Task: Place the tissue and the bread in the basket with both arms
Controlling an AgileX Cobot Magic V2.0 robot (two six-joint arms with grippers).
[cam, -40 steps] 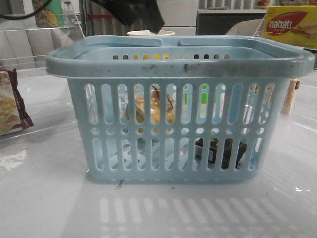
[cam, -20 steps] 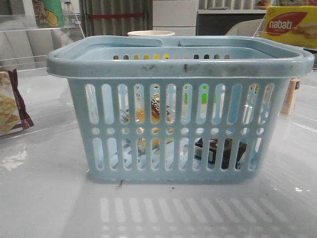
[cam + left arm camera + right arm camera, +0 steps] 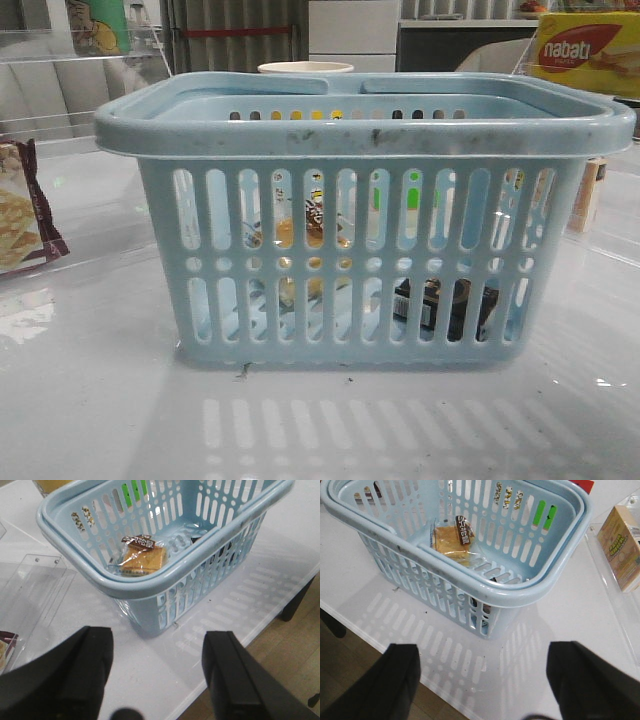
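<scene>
The light-blue basket (image 3: 365,130) stands in the middle of the table. The bread (image 3: 312,228) lies on its floor, a clear packet of yellow-orange bread with a dark label; it also shows in the left wrist view (image 3: 142,557) and the right wrist view (image 3: 452,539). The black tissue pack (image 3: 448,305) lies low at the basket's right, seen through the slots. My left gripper (image 3: 157,650) is open and empty, held above the table's front edge, apart from the basket (image 3: 145,587). My right gripper (image 3: 482,672) is open and empty, also back from the basket (image 3: 520,592).
A brown-edged packet of flat pale food (image 3: 22,215) lies at the far left. A beige upright box (image 3: 622,547) stands right of the basket. A yellow-red nabati box (image 3: 585,50) sits at the back right. A clear plastic tray (image 3: 30,587) lies left of the basket.
A second ago a dark arm hung over the basket's back and the bread was higher; the arm has left the front view and the bread has dropped to the basket floor.
</scene>
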